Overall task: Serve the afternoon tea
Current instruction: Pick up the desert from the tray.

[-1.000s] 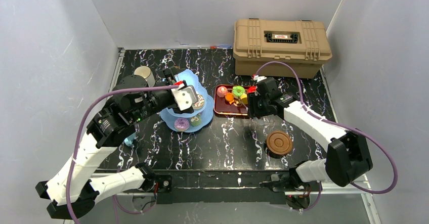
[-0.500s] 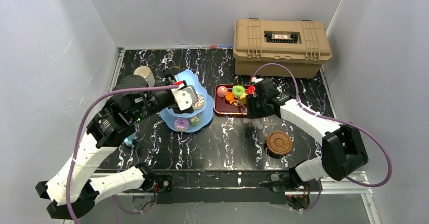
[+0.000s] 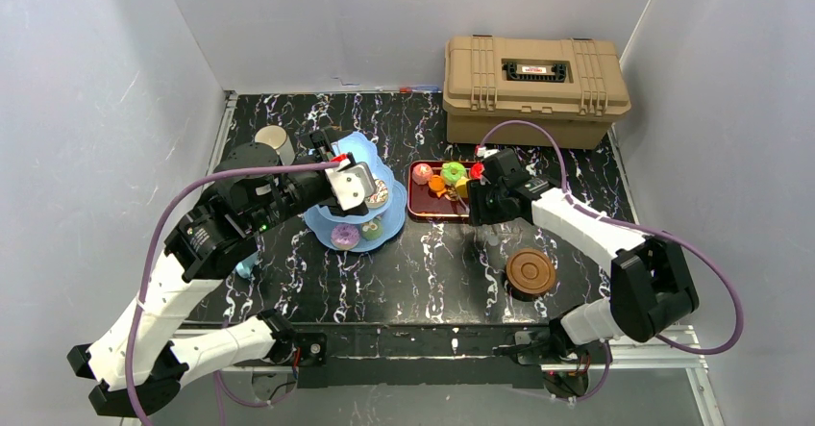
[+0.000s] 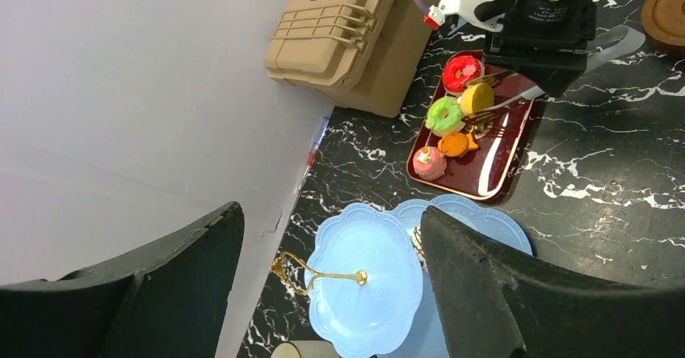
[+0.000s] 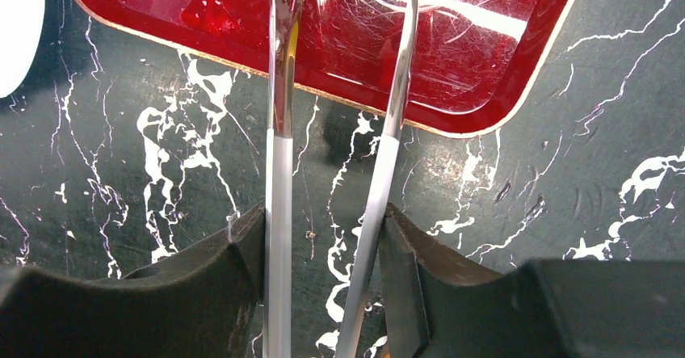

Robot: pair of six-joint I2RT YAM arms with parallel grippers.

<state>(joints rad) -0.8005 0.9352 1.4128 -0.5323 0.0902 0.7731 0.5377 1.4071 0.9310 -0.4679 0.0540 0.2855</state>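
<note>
Just ahead of the right fingers (image 5: 194, 293), the near rim of the dark red tray (image 5: 452, 67) runs across on a slant. These fingers clamp the metal tongs (image 5: 279, 156), one tong arm against each inner face. The arms stay apart and their tips reach over the rim into the tray. Bare marbled desk (image 3: 432, 263) shows on both sides of the fingers and under them.

On the far part of the tray sit the toy treats: red donut (image 4: 462, 73), yellow cake (image 4: 476, 98), green donut (image 4: 443, 115), an orange piece (image 4: 456, 144) and a pink cake (image 4: 428, 162). The tan case (image 3: 533, 85) stands beyond the tray, w/ a strip of desk btwn. The stacked brown saucers (image 3: 530, 272) lie nearer the desk's front edge than the right fingers, apart from them.

The left fingers (image 4: 501, 293) are spread wide w/ nothing btwn, hanging over the blue stand (image 4: 380, 301). Its top tier and gold handle show in the gap below. A purple donut (image 3: 344, 236) sits on a lower tier. A narrow lane of desk separates the stand's edge from the tray.
</note>
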